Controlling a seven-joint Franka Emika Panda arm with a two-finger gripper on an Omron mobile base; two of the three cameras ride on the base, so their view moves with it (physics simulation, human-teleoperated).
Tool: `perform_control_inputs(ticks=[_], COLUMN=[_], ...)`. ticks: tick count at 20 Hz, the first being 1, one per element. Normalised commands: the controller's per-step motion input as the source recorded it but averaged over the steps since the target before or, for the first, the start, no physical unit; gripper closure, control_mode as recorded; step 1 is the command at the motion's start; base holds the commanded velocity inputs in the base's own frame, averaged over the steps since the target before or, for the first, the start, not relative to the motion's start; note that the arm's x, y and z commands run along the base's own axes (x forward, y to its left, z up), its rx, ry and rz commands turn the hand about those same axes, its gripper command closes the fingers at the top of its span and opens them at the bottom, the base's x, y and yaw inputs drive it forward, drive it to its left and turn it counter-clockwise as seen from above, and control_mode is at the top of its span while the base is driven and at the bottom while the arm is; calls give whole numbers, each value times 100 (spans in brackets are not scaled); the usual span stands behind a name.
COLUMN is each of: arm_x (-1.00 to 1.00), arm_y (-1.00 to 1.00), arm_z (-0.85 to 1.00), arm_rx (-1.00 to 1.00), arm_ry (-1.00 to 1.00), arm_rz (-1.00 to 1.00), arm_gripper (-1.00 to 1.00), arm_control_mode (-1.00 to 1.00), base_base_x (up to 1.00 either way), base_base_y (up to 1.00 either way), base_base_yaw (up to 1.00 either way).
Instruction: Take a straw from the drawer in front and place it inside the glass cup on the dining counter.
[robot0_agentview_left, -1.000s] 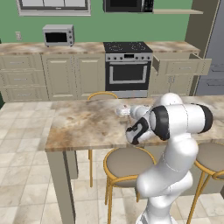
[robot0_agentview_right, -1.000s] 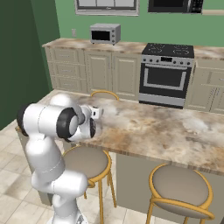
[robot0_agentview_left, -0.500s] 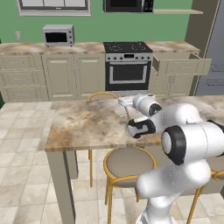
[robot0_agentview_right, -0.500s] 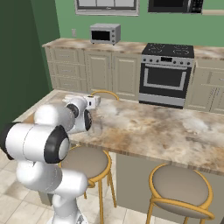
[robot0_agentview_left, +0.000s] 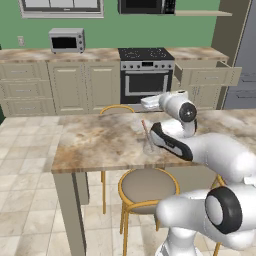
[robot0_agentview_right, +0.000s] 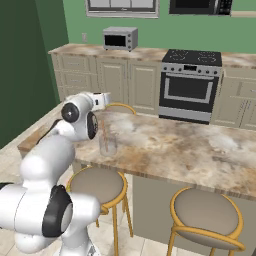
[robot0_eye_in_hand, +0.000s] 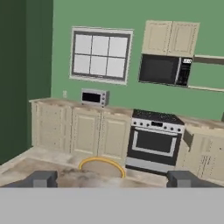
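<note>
The glass cup (robot0_agentview_left: 149, 145) (robot0_agentview_right: 107, 146) stands upright on the dining counter (robot0_agentview_left: 95, 142) (robot0_agentview_right: 170, 145), near its front edge. The thin reddish-brown straw (robot0_agentview_left: 145, 131) (robot0_agentview_right: 103, 127) leans inside it, its top sticking out above the rim. My gripper (robot0_agentview_left: 146, 103) (robot0_agentview_right: 106, 98) (robot0_eye_in_hand: 112, 179) hovers above and just behind the cup, level and facing the far wall. It is open and empty, with the fingertips (robot0_eye_in_hand: 41, 178) wide apart. The drawer (robot0_agentview_left: 205, 75) (robot0_eye_in_hand: 192, 135) stands pulled out in the back cabinets, right of the stove.
A round stool (robot0_agentview_left: 147, 186) (robot0_agentview_right: 97, 185) stands under the counter edge below the cup, and another (robot0_agentview_right: 207, 212) to the right. A yellow chair back (robot0_agentview_left: 116, 108) (robot0_eye_in_hand: 103, 164) rises on the counter's far side. Stove (robot0_agentview_left: 145, 75) and microwave (robot0_agentview_left: 66, 41) line the back wall.
The hand has lifted up and away from the cup while the arm folded over and swung its elbow round. The straw stays in the glass.
</note>
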Motion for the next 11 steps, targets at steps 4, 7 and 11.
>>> perform_control_inputs(ticks=[4,7,11], arm_x=[-68,-63,-59], arm_y=[-6,-8,-11], arm_z=[84,51,10], arm_rx=[-16,-16,-15], arm_ry=[25,36,40], arm_rz=[-10,-12,-12], arm_gripper=[-100,-100,-100], arm_control_mode=[-100,-100,-100], base_base_x=[0,0,0], base_base_y=[0,0,0], base_base_yaw=[0,0,0])
